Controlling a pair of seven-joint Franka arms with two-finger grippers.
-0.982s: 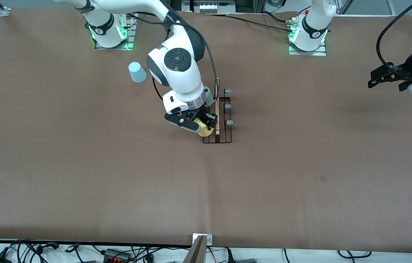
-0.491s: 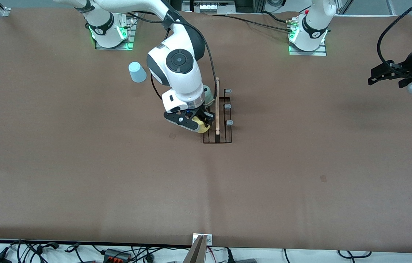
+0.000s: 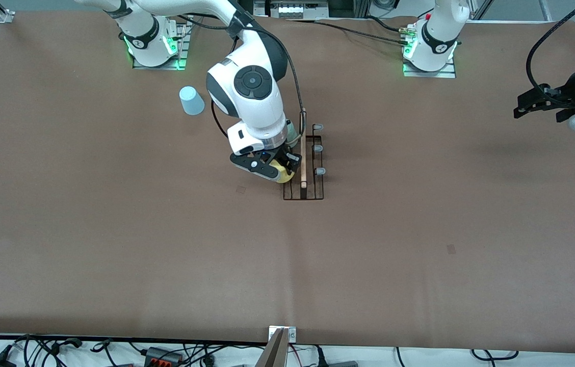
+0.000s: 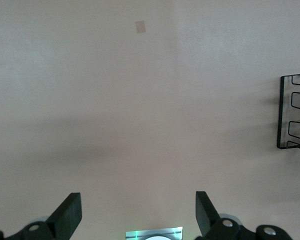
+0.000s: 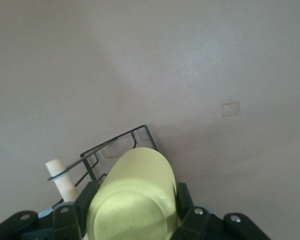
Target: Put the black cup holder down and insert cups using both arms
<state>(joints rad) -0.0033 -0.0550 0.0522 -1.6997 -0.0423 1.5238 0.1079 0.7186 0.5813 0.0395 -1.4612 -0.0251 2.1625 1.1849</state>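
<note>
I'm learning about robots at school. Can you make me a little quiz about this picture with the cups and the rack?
1. True or false: the right gripper holds a yellow cup at the black cup holder.
2. Which cup stands alone on the table near the right arm's base? A) pale green B) light blue C) yellow
3. Fill in: the left gripper is ____ and holds nothing.

Key
1. True.
2. B, the light blue cup.
3. Open; it hangs over the table at the left arm's end, waiting.
</note>
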